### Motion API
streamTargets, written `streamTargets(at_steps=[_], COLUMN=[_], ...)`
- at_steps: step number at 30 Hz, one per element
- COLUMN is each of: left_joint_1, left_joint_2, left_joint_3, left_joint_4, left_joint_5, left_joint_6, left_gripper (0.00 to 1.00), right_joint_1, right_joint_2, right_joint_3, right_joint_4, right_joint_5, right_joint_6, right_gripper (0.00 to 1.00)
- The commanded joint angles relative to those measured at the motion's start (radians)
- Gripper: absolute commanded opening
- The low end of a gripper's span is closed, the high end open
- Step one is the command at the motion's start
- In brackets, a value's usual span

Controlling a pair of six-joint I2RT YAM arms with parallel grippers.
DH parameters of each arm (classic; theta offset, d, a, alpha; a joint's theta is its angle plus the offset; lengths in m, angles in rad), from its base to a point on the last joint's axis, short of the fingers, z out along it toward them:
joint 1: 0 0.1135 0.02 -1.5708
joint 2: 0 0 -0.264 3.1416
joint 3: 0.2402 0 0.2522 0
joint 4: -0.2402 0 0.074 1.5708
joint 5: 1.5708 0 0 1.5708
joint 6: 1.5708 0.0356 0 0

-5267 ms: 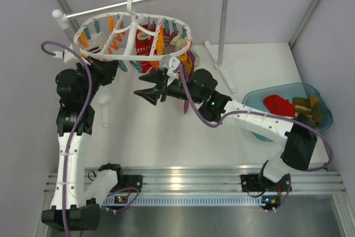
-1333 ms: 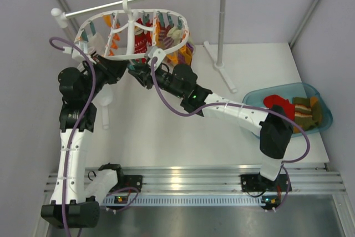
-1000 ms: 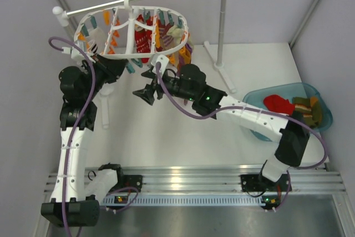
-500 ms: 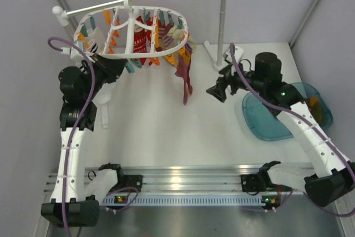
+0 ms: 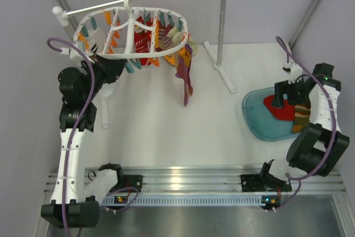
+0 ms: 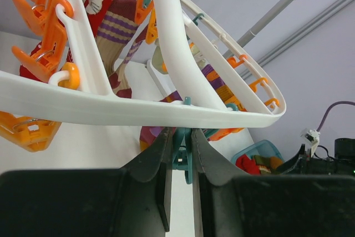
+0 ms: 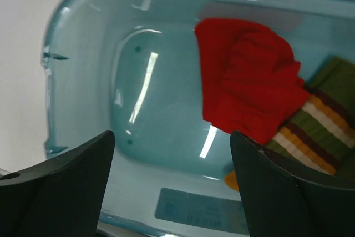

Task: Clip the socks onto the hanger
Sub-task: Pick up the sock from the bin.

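Note:
The white oval hanger with orange and teal clips hangs from a rod at the back left. My left gripper sits under its near rim, jaws shut on a teal clip. An olive, orange and brown striped sock lies in a teal tub at the right, partly under a red sock. My right gripper hovers over the tub, open and empty. The striped sock also shows in the top view.
A purple sock hangs from the hanger's right end, with several other socks clipped along it. The white rod-and-pole stand has its foot on the table between the hanger and the tub.
My right arm has swung away from the hanger to the far right and now hangs over the tub. The purple sock stays hanging on the hanger. The left arm has moved only slightly.

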Motion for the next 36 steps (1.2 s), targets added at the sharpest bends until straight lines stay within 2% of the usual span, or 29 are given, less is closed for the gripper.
streamTargets(at_steps=[1, 4, 8, 12, 18, 21, 27, 36], left_joint_1=[0.006, 0.006, 0.007, 0.006, 0.006, 0.006, 0.006, 0.006], left_joint_2=[-0.008, -0.007, -0.01, -0.013, -0.022, -0.022, -0.016, -0.024], left_joint_3=[-0.002, -0.006, -0.023, -0.022, -0.02, -0.022, -0.013, -0.011], left_joint_4=[0.055, 0.055, 0.067, 0.063, 0.052, 0.052, 0.049, 0.04], left_joint_5=[-0.014, -0.016, -0.013, -0.022, -0.03, -0.031, -0.033, -0.042], left_joint_6=[0.009, 0.007, -0.002, 0.01, 0.021, 0.021, 0.02, 0.032], left_gripper=[0.0, 0.0, 0.0, 0.0, 0.0, 0.0, 0.0, 0.0], right_joint_1=[-0.062, -0.092, -0.128, -0.128, -0.136, -0.134, -0.136, -0.136], right_joint_2=[0.037, 0.084, 0.168, 0.227, 0.223, 0.222, 0.31, 0.38], right_joint_3=[0.091, 0.086, 0.098, 0.132, 0.094, 0.049, 0.066, 0.026], right_joint_4=[-0.008, 0.032, 0.09, 0.179, 0.384, 0.438, 0.435, 0.517], right_joint_5=[0.151, 0.262, 0.288, 0.316, 0.461, 0.486, 0.491, 0.509], right_joint_6=[-0.02, -0.029, -0.021, 0.063, 0.19, 0.219, 0.291, 0.38], right_gripper=[0.82, 0.8, 0.78, 0.72, 0.61, 0.57, 0.51, 0.49])
